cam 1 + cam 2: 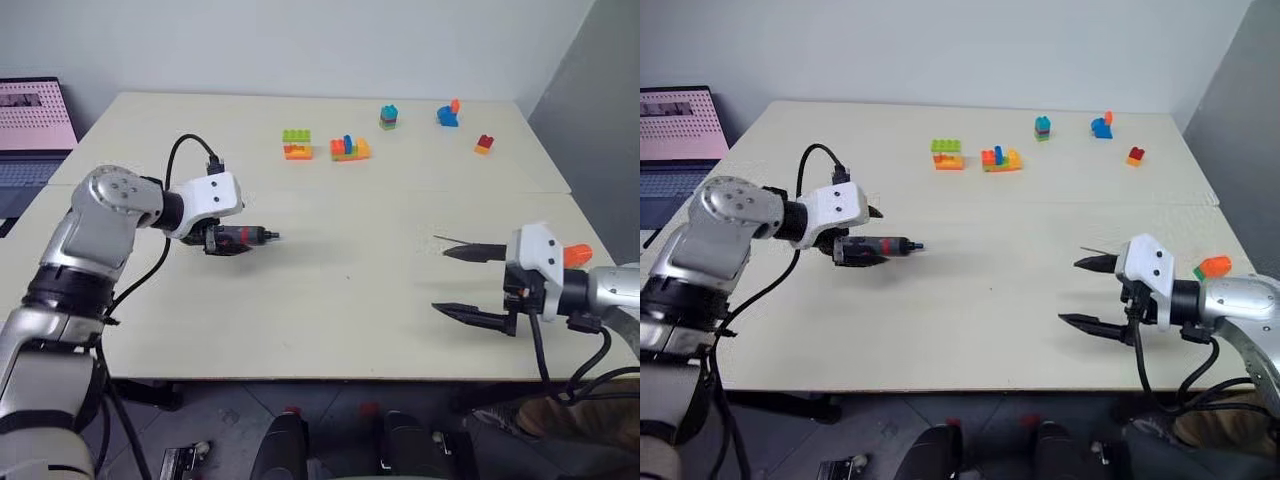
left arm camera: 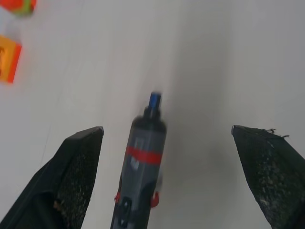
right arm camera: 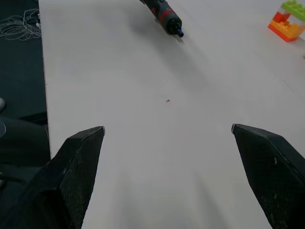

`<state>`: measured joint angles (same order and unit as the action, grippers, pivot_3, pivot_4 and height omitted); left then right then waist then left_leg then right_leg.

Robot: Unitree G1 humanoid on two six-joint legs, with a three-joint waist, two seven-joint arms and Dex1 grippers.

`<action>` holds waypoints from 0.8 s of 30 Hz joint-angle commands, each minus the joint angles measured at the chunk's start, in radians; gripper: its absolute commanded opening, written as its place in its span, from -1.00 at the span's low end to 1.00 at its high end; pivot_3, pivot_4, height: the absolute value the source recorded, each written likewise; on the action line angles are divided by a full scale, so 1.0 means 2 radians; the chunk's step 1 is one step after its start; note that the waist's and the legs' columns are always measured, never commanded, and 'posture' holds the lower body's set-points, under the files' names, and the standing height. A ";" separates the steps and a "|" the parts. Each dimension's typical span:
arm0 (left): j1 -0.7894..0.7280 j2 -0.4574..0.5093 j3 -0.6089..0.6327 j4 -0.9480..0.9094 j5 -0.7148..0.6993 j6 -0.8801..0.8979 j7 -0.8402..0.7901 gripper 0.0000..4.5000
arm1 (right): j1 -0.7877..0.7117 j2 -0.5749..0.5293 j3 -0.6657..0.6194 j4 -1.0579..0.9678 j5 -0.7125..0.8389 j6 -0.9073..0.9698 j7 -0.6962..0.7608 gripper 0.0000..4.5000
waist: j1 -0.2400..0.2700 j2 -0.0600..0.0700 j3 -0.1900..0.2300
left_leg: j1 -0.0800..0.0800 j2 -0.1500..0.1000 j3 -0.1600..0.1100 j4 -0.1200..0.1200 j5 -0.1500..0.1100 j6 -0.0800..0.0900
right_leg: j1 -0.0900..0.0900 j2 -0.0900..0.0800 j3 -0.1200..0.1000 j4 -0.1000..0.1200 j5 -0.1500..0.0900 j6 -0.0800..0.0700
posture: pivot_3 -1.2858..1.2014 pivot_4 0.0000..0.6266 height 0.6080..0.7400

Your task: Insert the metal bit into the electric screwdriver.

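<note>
The electric screwdriver [image 1: 246, 237], black with a red band and a blue-tipped nose, lies on the table at the left, nose pointing right. My left gripper [image 2: 167, 129] is over it, open, one finger on each side and neither touching its body [image 2: 143, 157]. My right gripper [image 1: 440, 278] hovers open over the table's front right with nothing between its fingers [image 3: 81, 162]. A thin grey line [image 1: 448, 240], possibly the metal bit, lies on the table just past the tip of the right gripper's far finger. In the right wrist view the screwdriver [image 3: 164, 14] lies far ahead.
Several coloured brick stacks stand at the back of the table: green-orange [image 1: 296, 144], orange-yellow [image 1: 349, 148], teal [image 1: 388, 117], blue [image 1: 447, 115], red [image 1: 484, 144]. A laptop [image 1: 30, 130] sits off the table's left. The table's front edge [image 1: 350, 378] runs nearer to me than both grippers.
</note>
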<state>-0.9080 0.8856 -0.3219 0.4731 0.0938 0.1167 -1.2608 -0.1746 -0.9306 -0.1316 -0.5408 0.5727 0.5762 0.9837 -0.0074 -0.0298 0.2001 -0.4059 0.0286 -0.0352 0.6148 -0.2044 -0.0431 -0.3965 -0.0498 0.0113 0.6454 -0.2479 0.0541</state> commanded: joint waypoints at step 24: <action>-0.177 -0.143 -0.068 0.368 0.162 -0.137 0.036 0.26 | 0.039 0.036 -0.006 -0.076 0.019 0.016 -0.059 1.00 | 0.001 -0.001 0.000 | -0.008 0.001 -0.003 0.007 0.000 0.000 | -0.006 0.002 -0.001 0.004 0.001 0.001 | 0.03 -0.52 1.00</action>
<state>-1.2432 0.5964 -0.4648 1.1993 0.4081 -0.1429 -1.1918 -0.0896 -0.8495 -0.1172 -0.6634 0.5992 0.6168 0.8673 -0.0057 -0.0309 0.1996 -0.4215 0.0299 -0.0403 0.6298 -0.2045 -0.0428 -0.4076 -0.0466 0.0094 0.6536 -0.2464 0.0561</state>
